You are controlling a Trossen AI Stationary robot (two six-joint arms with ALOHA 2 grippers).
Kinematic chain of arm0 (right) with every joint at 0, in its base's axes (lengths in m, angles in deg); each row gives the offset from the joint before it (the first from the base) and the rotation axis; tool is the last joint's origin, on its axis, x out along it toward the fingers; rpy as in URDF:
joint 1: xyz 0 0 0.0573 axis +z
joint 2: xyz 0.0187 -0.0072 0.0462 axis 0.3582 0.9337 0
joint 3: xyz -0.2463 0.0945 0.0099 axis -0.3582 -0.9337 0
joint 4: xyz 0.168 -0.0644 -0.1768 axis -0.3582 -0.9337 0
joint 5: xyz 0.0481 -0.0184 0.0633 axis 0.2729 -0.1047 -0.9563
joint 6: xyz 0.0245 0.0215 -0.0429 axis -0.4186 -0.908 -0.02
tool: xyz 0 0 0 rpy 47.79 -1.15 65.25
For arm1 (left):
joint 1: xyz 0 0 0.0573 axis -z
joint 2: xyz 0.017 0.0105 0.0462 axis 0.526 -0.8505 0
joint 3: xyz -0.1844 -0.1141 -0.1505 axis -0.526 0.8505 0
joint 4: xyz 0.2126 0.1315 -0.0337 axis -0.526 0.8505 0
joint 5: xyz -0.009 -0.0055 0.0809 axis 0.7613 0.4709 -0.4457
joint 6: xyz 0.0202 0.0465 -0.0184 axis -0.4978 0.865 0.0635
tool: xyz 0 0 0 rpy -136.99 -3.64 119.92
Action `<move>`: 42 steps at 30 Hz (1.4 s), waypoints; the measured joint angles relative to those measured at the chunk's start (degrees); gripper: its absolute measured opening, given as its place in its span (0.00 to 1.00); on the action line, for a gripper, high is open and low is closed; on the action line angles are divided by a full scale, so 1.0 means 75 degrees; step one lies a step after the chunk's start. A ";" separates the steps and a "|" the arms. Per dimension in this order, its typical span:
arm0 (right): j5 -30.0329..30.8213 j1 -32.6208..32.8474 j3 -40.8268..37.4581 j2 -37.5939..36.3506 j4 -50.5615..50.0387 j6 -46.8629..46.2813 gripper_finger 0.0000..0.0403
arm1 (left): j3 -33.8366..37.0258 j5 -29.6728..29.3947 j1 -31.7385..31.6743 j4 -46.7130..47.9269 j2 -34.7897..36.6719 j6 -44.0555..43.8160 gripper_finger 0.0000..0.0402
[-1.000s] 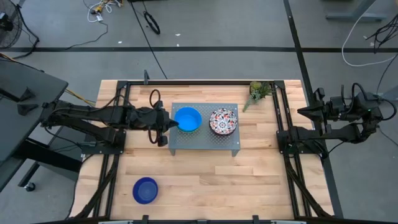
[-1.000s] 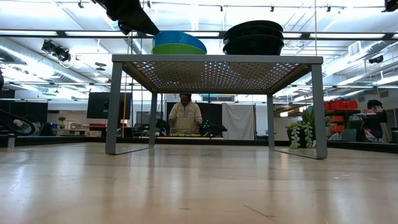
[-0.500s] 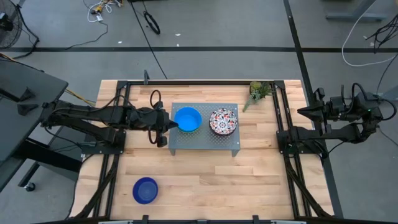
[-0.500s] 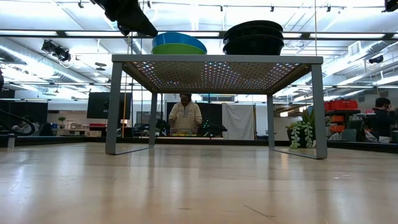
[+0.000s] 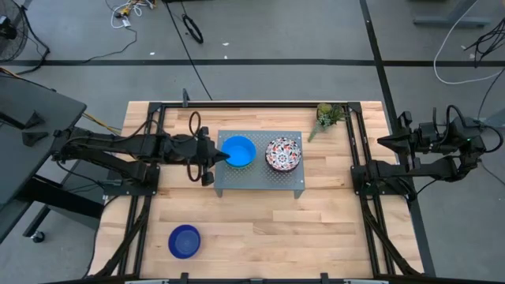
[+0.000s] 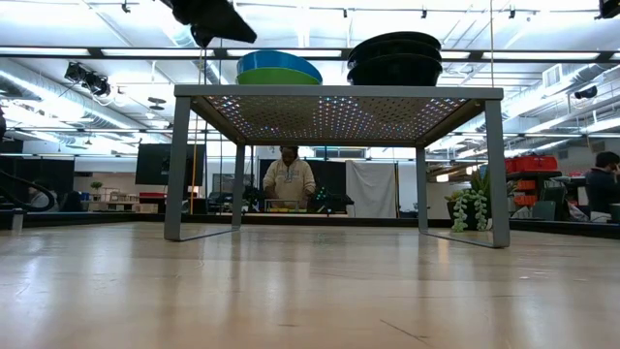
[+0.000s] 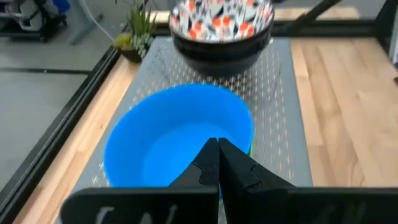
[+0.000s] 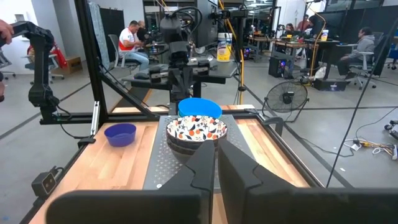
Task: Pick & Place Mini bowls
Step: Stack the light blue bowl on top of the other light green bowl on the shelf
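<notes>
On the grey perforated stand (image 5: 259, 180), a light blue bowl (image 5: 238, 151) sits nested in a green bowl (image 6: 279, 77). Beside them on the stand is a stack of floral bowls (image 5: 283, 153). A dark blue bowl (image 5: 184, 241) rests on the table near its front left corner. My left gripper (image 5: 218, 157) hangs shut just over the light blue bowl's left rim (image 7: 124, 134); its fingertips (image 7: 217, 147) are clear of the bowl. My right gripper (image 5: 384, 142) waits shut at the table's right edge, holding nothing.
A small potted plant (image 5: 327, 116) stands behind the stand's far right corner. Black frame rails (image 5: 154, 181) run along both sides of the wooden table. Bare wood lies in front of the stand. People sit and stand in the room beyond the table.
</notes>
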 joint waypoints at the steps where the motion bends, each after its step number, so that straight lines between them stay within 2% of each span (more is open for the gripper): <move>1: 0.0000 -0.0001 0.0001 0.0000 0.0000 -0.0003 0.06 | 0.0000 0.0023 0.0000 -0.0092 0.0000 -0.0001 0.00; 15: 0.0000 0.0000 -0.0002 -0.0003 0.0000 -0.0003 0.06 | -0.0023 0.0103 0.0000 -0.0562 -0.0401 0.0000 0.00; 42: 0.0000 -0.0001 0.0000 -0.0003 0.0000 -0.0003 0.06 | 0.0000 0.0410 0.0000 0.0109 -0.0495 -0.0207 0.00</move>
